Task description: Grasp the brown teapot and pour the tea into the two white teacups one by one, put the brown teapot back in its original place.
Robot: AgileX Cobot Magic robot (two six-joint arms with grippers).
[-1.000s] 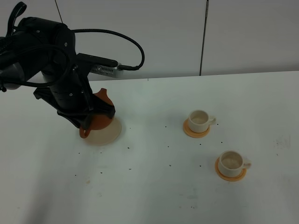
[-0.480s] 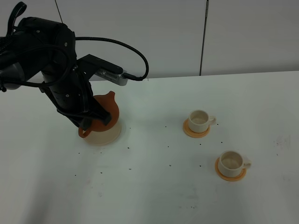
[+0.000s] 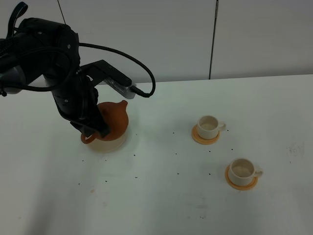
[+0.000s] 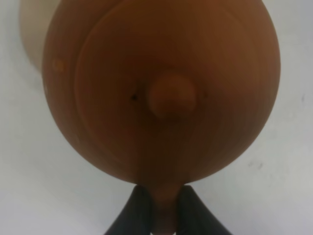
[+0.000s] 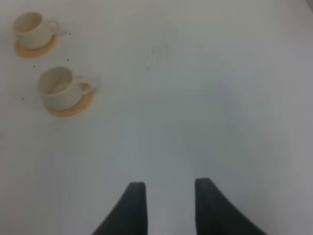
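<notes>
Exterior high: round terracotta brown teapot (image 3: 114, 119), upright, over pale saucer (image 3: 117, 144) near counter's (image 3: 161, 200) back-left corner, contact unclear; two white teacups (image 3: 209, 126) on orange coasters (image 3: 240, 183) toward right edge. Left wrist: left gripper (image 4: 164, 197) pinches teapot's loop handle, knobbed lid on. Right wrist: right gripper (image 5: 166, 188) parted, empty.

On my high camera, the teapot (image 3: 113, 119) is at the left of the table (image 3: 161, 205), over the saucer (image 3: 116, 144); I can't tell whether it touches. My left gripper (image 3: 93, 134) is at its handle, on the teapot's left. Well to the right, the far teacup (image 3: 209, 125) sits on its coaster (image 3: 204, 139). The near teacup (image 3: 242, 169), on its own coaster (image 3: 240, 184), lies in front and further right.
</notes>
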